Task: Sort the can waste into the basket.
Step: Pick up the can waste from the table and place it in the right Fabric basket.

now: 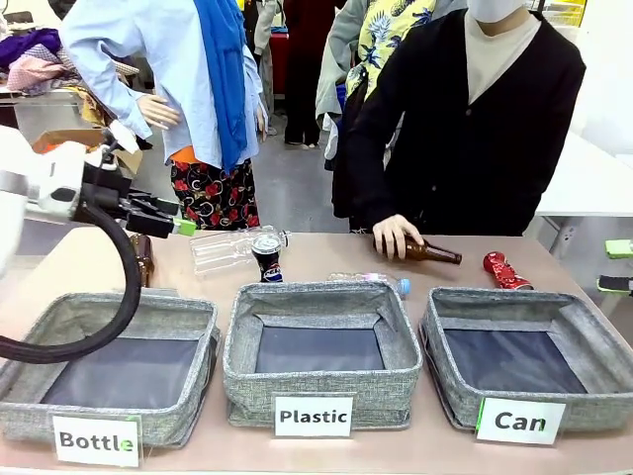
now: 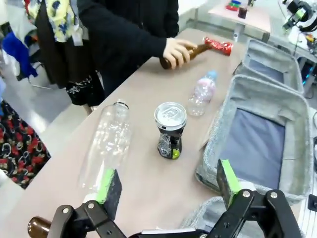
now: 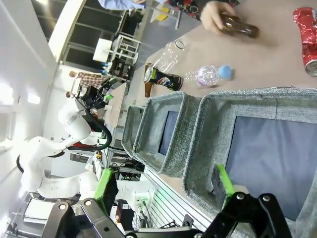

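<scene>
Dark can [image 2: 170,130]: upright on the table [image 2: 143,94], straight ahead of the left gripper [image 2: 168,181], whose 2 fingers stand spread and empty. A clear plastic bottle [image 2: 106,148] lies just beyond one pad. Crushed red can [image 1: 505,270]: lying behind the "Can" basket [image 1: 495,302], well beyond the right gripper [image 3: 163,186], likewise spread and empty, facing that basket's near wall. A person's hand [image 1: 396,235] rests on a brown bottle [image 1: 435,252].
</scene>
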You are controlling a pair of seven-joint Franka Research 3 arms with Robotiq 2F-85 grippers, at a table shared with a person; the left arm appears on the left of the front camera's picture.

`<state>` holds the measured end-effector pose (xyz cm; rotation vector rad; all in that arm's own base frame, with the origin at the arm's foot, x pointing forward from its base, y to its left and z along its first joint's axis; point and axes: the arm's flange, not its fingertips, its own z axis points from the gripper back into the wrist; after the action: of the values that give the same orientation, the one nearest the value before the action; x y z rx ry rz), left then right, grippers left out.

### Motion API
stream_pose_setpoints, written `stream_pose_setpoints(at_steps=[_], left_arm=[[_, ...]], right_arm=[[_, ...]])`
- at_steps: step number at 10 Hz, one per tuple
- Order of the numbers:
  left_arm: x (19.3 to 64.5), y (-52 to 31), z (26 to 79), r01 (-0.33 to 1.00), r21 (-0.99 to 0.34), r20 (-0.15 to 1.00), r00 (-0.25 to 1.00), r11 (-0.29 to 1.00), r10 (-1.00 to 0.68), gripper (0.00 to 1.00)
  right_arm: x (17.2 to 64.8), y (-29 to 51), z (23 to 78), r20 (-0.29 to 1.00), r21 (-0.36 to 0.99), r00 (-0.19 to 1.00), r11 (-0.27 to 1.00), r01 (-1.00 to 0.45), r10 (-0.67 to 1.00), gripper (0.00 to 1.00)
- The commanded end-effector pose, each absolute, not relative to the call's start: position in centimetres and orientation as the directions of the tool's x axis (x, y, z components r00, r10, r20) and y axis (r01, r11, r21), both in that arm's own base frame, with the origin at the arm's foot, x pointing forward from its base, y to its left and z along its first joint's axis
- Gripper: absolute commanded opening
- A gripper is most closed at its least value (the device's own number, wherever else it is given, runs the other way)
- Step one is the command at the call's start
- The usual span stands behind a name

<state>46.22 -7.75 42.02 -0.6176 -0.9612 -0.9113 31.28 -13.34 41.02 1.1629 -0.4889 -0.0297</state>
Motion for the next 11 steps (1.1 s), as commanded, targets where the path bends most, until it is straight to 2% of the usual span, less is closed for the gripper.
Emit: stream_pose_setpoints(at_steps=[1, 2, 3, 4, 5, 6, 7, 8, 9, 11], left_arm=[[46.5, -8.4, 41.7, 0.869, -0.034, 0.888, 0.253, 0.494, -0.383, 1.00], [47.4, -10.2, 40.8, 0.889, 0.046, 0.893, 0.168, 0.456, -0.418, 1.00], [48.8, -11.4, 40.3, 0.936, 0.073, 0.910, 0.079, 0.345, -0.407, 1.00], [50.3, -12.1, 40.0, 0.934, 0.094, 0.927, 0.044, 0.344, -0.373, 1.00], [50.3, -9.0, 41.5, 0.938, 0.017, 0.941, 0.102, 0.346, -0.323, 1.00], [48.0, -3.0, 44.4, 0.929, -0.014, 0.969, 0.105, 0.371, -0.225, 1.00], [44.9, 2.8, 46.6, 0.910, -0.020, 0.975, 0.109, 0.413, -0.192, 1.00], [41.0, 8.0, 47.8, 0.917, -0.017, 0.970, 0.112, 0.398, -0.218, 1.00], [38.0, 11.3, 48.2, 0.888, 0.014, 0.969, 0.101, 0.461, -0.225, 1.00], [33.1, 16.8, 47.2, 0.888, 0.052, 0.973, 0.058, 0.457, -0.224, 1.00]], right_arm=[[31.8, -13.5, 41.1, 0.385, 0.879, 0.881, 0.400, -0.259, -0.274, 1.00], [31.8, -13.5, 41.1, 0.385, 0.879, 0.881, 0.400, -0.259, -0.274, 1.00], [31.8, -13.5, 41.1, 0.385, 0.879, 0.881, 0.400, -0.259, -0.274, 1.00], [31.8, -13.5, 41.1, 0.385, 0.879, 0.881, 0.400, -0.259, -0.274, 1.00], [31.8, -13.5, 41.1, 0.385, 0.879, 0.881, 0.400, -0.259, -0.274, 1.00], [31.8, -13.5, 41.1, 0.385, 0.879, 0.881, 0.400, -0.259, -0.274, 1.00], [31.8, -13.5, 41.1, 0.385, 0.879, 0.881, 0.400, -0.259, -0.274, 1.00], [31.8, -13.5, 41.1, 0.385, 0.879, 0.881, 0.400, -0.259, -0.274, 1.00], [31.8, -13.5, 41.1, 0.385, 0.879, 0.881, 0.400, -0.259, -0.274, 1.00], [31.8, -13.5, 41.1, 0.385, 0.879, 0.881, 0.400, -0.259, -0.274, 1.00]])
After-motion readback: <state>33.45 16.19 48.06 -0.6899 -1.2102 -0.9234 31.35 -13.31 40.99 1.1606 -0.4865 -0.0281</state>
